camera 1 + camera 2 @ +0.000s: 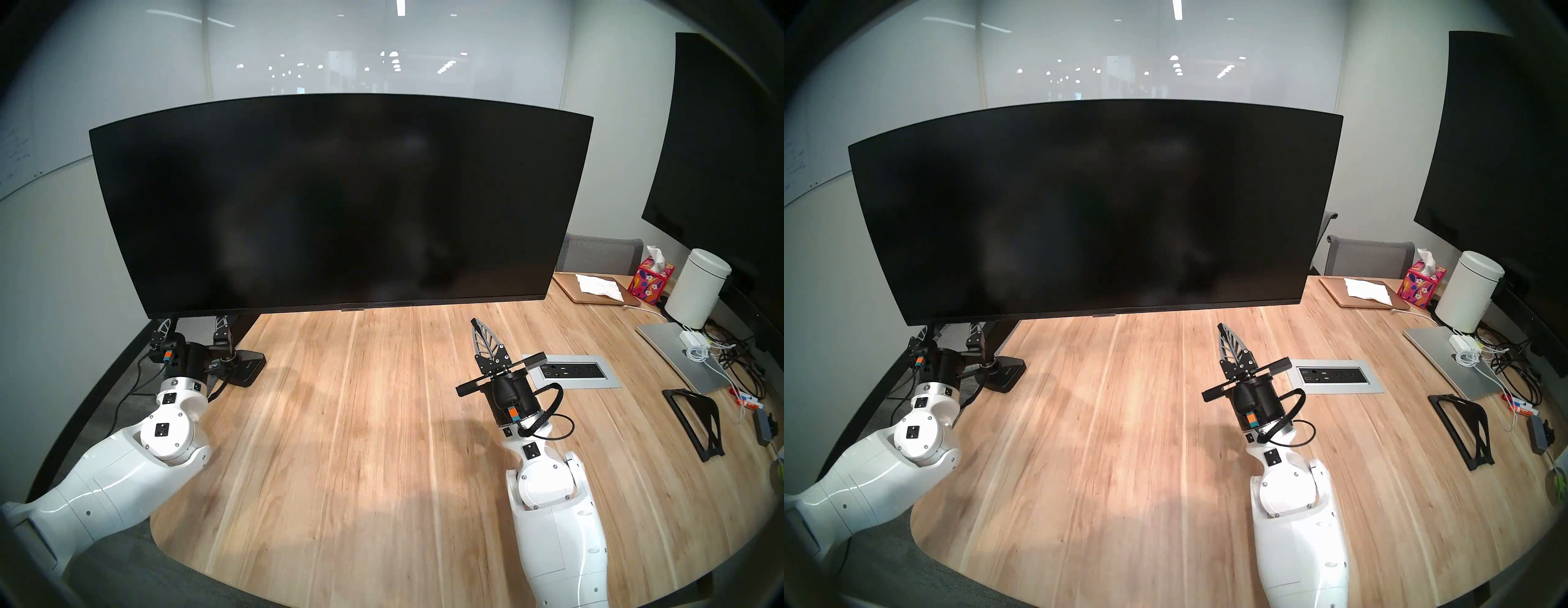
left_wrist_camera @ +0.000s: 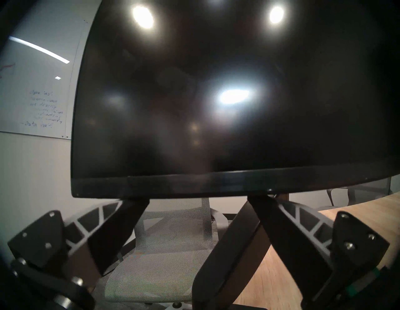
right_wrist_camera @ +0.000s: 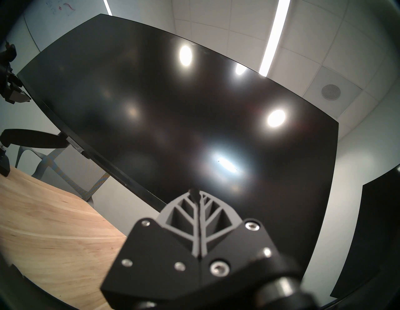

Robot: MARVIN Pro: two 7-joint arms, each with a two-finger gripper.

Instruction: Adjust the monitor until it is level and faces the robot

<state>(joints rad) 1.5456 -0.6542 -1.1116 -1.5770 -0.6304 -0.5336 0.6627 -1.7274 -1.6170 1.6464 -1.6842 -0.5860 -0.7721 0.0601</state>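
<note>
On my far left, the left end effector (image 1: 193, 329) sits under the bottom left corner of the monitor (image 1: 339, 204), its two grey fingers (image 2: 303, 218) spread wide apart with nothing between them. From the left wrist view, their tips reach up to the monitor's lower edge; I cannot tell whether they touch it. Just beside that end effector, the monitor's black flat base (image 1: 246, 367) rests on the wooden table (image 1: 360, 424), near its left edge.

The monitor itself hangs above the far half of the table, dark and unlit, its curved face turned toward me. Its bottom edge runs close to level across the head view.

Moving right, the right end effector (image 1: 483, 335) is clenched, its fingers pressed flat together around nothing. It points up toward the screen from below, apart from the monitor's lower edge. Beside it, a grey power outlet panel (image 1: 572, 371) is set into the table. Further right lie a silver closed laptop (image 1: 674, 356), a white canister (image 1: 698, 288) and a colourful tissue box (image 1: 653, 278). A wall-mounted screen (image 1: 721, 140) fills the far right.
</note>
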